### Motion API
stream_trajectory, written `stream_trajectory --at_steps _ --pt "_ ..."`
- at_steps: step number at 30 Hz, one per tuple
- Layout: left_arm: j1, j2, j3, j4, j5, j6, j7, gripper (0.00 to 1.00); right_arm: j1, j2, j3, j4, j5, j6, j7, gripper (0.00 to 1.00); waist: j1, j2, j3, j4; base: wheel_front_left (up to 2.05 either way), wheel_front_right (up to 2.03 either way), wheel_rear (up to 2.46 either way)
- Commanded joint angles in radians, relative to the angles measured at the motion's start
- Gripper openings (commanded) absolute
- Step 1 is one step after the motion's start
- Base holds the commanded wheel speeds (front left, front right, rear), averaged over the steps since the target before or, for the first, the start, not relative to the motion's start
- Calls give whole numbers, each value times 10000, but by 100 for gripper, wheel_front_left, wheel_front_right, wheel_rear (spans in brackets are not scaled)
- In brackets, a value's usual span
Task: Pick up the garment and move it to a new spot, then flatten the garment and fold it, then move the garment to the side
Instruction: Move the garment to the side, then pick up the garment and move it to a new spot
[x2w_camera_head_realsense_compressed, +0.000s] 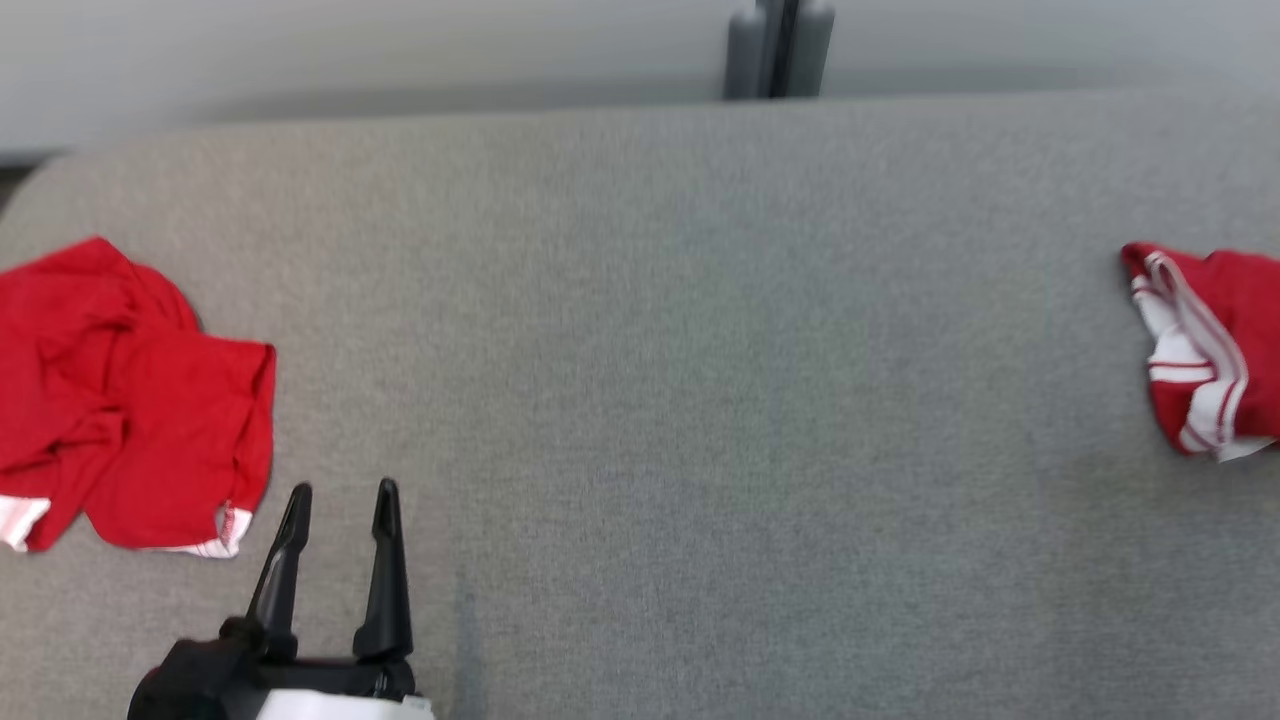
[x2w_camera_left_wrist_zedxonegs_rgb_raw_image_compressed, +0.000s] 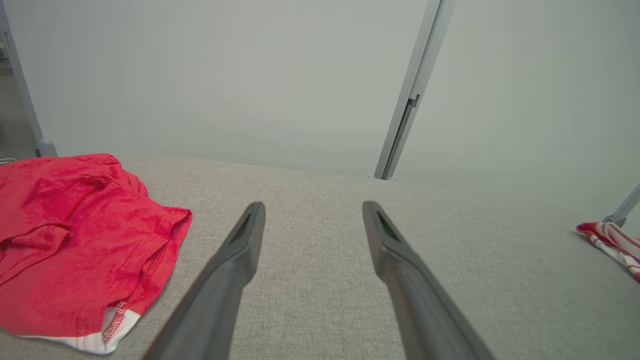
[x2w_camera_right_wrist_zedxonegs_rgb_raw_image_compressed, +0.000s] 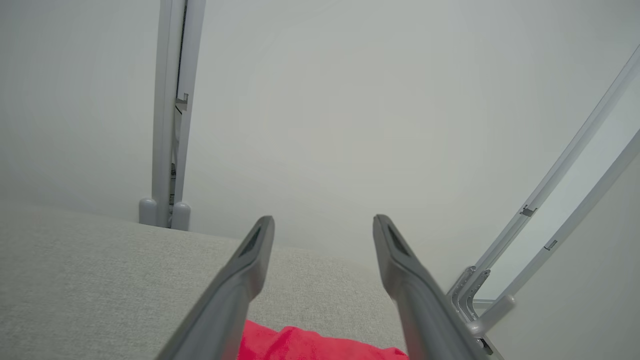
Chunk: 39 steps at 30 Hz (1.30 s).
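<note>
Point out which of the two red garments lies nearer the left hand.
The crumpled red cloth garment on the left, beside the left hand; the white-striped red garment lies far right.

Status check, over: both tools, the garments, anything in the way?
Left tool open, empty, beside crumpled red garment. Right tool open, empty, over striped red garment at right side of grey table. No obstruction seen.

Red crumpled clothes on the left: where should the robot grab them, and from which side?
Probably the white-trimmed hem corner of the red garment, coming from its right with the open left gripper. That corner is a loose edge lying on the grey table, closest to the gripper, while the rest is bunched folds.
</note>
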Motion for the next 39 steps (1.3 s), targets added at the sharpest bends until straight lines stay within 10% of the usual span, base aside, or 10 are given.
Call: stream_trajectory --at_steps 1,16,39 --pt "366 33 143 55 -113 59 -15 100 1280 510 216 -1097 322 -3 -102 100 1 -1 -1330 -100 0 0 0" --pt "1228 30 512 727 163 0 -10 100 7404 3238 569 -5347 531 -3 -112 100 1 -1 -2583 505 0 0 0" --pt "847 34 350 856 121 -240 -10 100 7520 3543 853 -5416 737 -3 -114 100 1 -1 -2507 1046 0 0 0"
